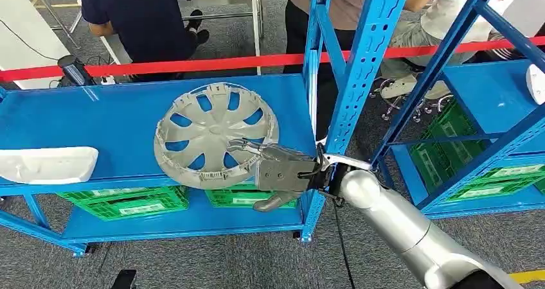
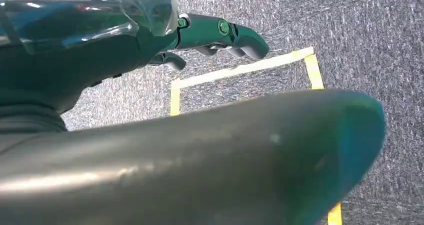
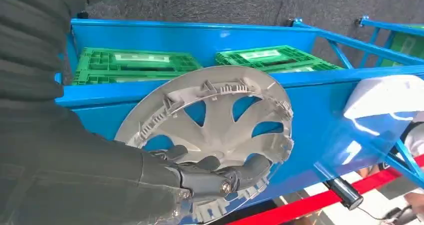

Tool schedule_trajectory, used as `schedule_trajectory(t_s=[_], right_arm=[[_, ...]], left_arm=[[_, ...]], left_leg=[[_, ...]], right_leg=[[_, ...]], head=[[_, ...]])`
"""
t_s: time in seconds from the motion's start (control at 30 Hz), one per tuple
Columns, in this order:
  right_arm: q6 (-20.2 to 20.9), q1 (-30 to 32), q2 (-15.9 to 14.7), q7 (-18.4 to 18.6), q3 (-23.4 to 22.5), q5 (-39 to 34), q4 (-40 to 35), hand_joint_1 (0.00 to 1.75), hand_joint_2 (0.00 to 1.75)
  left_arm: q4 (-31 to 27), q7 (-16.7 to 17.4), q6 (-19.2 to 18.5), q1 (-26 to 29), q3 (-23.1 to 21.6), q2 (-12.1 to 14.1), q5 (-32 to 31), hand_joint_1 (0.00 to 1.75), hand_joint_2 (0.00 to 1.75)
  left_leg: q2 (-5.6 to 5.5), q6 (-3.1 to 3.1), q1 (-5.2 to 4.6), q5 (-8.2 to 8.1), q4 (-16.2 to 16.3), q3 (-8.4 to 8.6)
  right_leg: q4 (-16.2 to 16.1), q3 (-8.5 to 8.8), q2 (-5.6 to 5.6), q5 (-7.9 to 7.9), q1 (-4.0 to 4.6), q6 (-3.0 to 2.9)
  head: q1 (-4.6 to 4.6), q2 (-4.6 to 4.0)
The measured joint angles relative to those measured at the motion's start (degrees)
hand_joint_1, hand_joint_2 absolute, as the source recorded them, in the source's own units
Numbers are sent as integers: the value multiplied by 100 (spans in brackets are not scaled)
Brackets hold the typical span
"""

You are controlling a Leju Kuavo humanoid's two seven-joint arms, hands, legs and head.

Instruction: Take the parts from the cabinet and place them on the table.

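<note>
A grey spoked hubcap (image 1: 215, 135), inner side up with clips along its rim, sits on the blue shelf (image 1: 96, 119), the open right hand over its right side. A white part (image 1: 48, 164) lies at the shelf's left end.

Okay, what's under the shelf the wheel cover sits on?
Green crates stand on the lower shelf. The wheel cover and right hand hide part of them; their contents cannot be seen.

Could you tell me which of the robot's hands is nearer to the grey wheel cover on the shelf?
Right. The right hand is open over the wheel cover's right side; the left hand hangs over the carpet.
</note>
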Motion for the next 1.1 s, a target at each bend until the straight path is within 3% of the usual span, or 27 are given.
schedule_trajectory(t_s=[0.3, 0.53, 0.67, 0.9, 1.1], right_arm=[[-20, 0, 0, 4, 22, 60, 0, 0, 175], [-225, -182, 98, 286, 241, 1118, 263, 0, 175], [-258, -509, 354, 302, 577, 1761, 912, 0, 175], [-1007, -1045, 1014, 542, 1147, 3610, 2563, 0, 175], [-1484, -1182, 1338, 332, 1224, 4254, 3493, 0, 175]], left_arm=[[0, 2, 0, 3, 0, 0, 4, 0, 0], [-35, 98, -2, 2, 0, -4, 90, 0, 0], [-103, 144, -13, 1, -2, 11, 175, 0, 0], [-491, 351, -96, 75, -96, 70, 260, 0, 0], [-717, 529, -135, 89, -238, 101, 332, 0, 0]], left_leg=[[-1, 1, -14, -1, 2, -2], [0, 3, -13, -3, 2, -4], [0, 2, -10, -1, 2, -1], [-1, -2, -6, 3, 2, 1], [0, -3, -10, 3, 2, 1]], right_leg=[[-1, 0, -1, 0, -17, 1], [-1, 0, 0, 0, -17, 1], [0, 0, 0, 1, -13, 0], [3, -1, -2, 1, -9, 0], [3, -1, -1, 1, -12, 0]], head=[[0, 0], [0, 0], [0, 0], [-2, 0], [0, 0]])
